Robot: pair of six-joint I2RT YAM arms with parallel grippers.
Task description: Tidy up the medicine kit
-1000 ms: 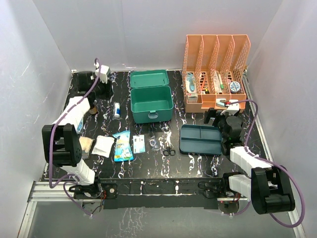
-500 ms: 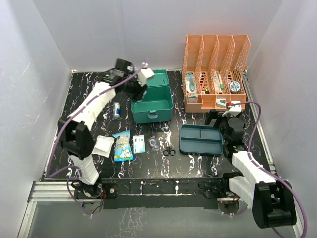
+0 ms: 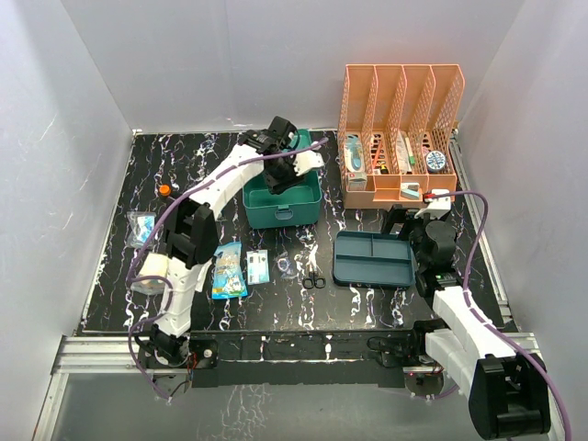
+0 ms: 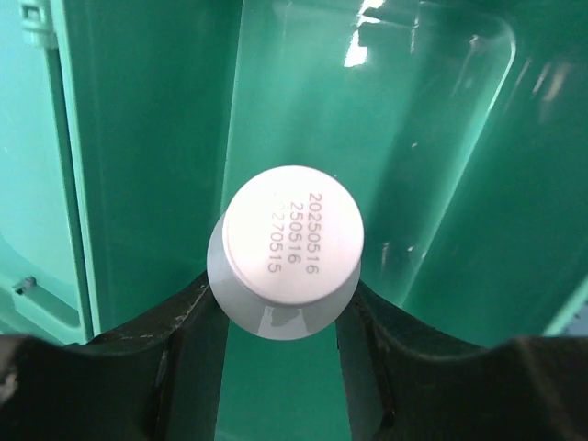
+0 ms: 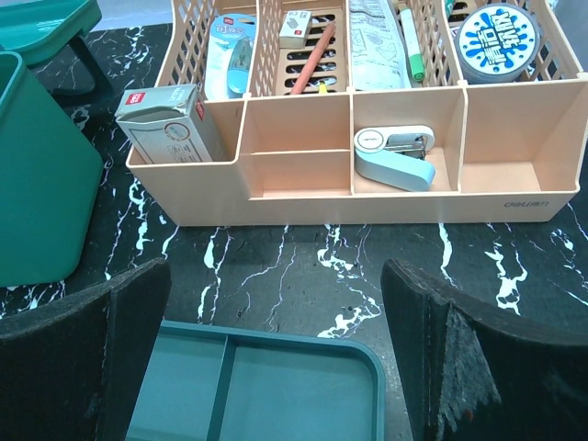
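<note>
The medicine kit is a teal box standing open at the back middle of the table, its lid tipped back. My left gripper reaches down into it. In the left wrist view the fingers of that gripper are shut on a white bottle. The bottle's round end, with printed date digits, faces the camera above the kit's green floor. My right gripper stands open and holds nothing. It hangs over the far edge of the dark teal tray.
An orange mesh rack with a stapler, boxes and pens stands at the back right. The flat tray lies in front of it. Scissors, a blue packet, a small card and a clear bag lie in front.
My left arm has swung from the far left corner across to the open kit. The white bottle that lay left of the kit is now hidden under that arm. The right arm barely moved.
</note>
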